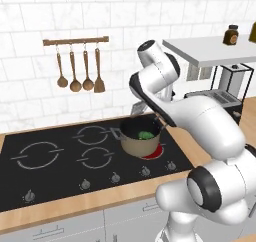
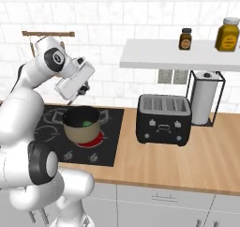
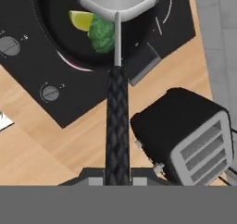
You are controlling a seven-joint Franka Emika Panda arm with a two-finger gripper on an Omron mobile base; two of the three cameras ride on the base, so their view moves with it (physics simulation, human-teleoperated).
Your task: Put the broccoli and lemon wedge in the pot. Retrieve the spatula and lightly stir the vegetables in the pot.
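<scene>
The gripper (image 3: 116,180) clamps the spatula (image 3: 116,102) by its stiff, textured handle. Its light head hangs over the pot (image 3: 55,42); stir gently.

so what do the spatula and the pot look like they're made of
The spatula: head looks like smooth silver-grey metal with a soft sheen; handle looks like matte black plastic or rubber with a woven-looking texture. The pot: beige-tan wall with a dark inside, possibly enamelled or coated metal, though the render leaves that open.
</scene>
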